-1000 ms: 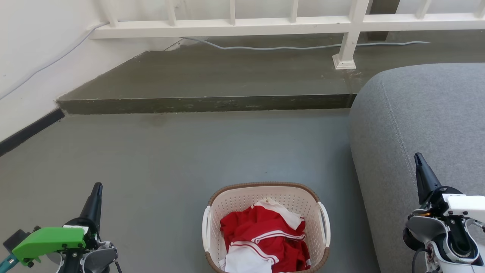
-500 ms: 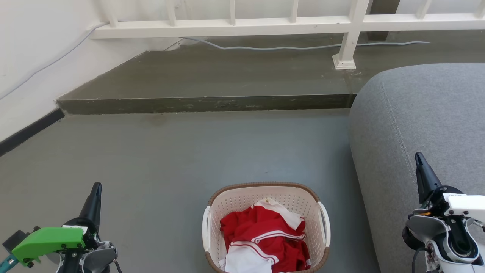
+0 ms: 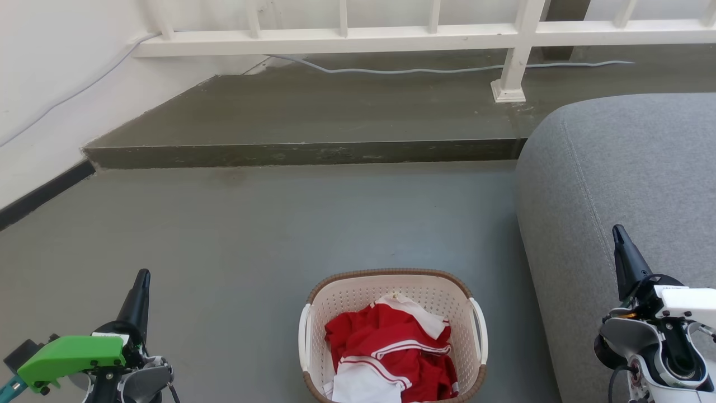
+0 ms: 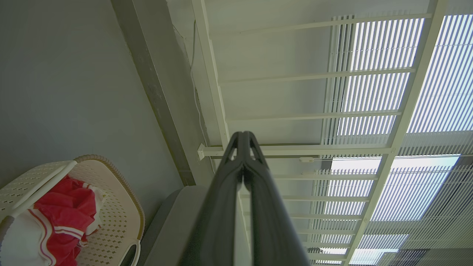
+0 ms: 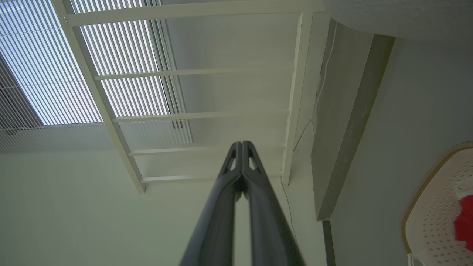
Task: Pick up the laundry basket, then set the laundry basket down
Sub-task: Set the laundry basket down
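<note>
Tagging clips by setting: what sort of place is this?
Probably a home living area, or a mock-up of one: a grey sofa beside a basket of red and white clothes on a grey floor, and a white railing on a raised step.

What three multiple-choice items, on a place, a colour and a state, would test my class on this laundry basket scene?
1. The laundry basket stands: A on the floor beside the grey sofa; B on the sofa; C on the raised step.
2. The clothes in it are: A blue; B red and white; C black.
3. The left gripper and right gripper are: A shut, empty; B wide open; C clamped on the handles.
Answers: A, floor surrounds it; B, red fabric with white stripes; A, both wrist views show fingers pressed together.
</note>
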`<state>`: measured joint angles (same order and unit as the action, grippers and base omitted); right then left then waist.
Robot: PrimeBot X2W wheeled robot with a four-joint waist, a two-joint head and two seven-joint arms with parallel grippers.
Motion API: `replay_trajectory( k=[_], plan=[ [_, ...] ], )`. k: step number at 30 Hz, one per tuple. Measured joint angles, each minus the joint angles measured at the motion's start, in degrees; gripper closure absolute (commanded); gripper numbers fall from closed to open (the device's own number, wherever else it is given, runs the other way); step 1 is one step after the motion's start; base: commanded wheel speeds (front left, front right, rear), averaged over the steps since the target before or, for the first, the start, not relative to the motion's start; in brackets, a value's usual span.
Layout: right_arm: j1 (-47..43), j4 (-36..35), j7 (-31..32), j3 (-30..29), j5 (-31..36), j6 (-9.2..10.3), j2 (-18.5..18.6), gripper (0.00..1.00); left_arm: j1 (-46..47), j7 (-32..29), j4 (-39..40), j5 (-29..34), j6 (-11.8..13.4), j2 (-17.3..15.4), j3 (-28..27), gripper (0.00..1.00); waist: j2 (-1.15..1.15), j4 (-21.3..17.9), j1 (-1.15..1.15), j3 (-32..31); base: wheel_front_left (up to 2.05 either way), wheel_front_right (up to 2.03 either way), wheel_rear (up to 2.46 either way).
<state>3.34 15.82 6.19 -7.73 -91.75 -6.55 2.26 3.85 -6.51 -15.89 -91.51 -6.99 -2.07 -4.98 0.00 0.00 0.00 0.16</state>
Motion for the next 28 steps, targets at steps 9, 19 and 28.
replay_trajectory(
  k=[9, 19, 28],
  plan=[
    [0.00, 0.00, 0.00, 0.00, 0.00, 0.00, 0.00, 1.00, 0.00, 0.00, 0.01, 0.00, 0.00, 0.00, 0.00, 1.00, 0.00, 0.00, 0.00, 0.00, 0.00, 0.00, 0.00],
    [0.00, 0.00, 0.00, 0.00, 0.00, 0.00, 0.00, 1.00, 0.00, 0.00, 0.02, 0.00, 0.00, 0.00, 0.00, 1.00, 0.00, 0.00, 0.00, 0.00, 0.00, 0.00, 0.00],
    [0.01, 0.00, 0.00, 0.00, 0.00, 0.00, 0.00, 1.00, 0.00, 0.00, 0.02, -0.01, 0.00, 0.00, 0.01, 1.00, 0.00, 0.00, 0.00, 0.00, 0.00, 0.00, 0.00]
  ],
)
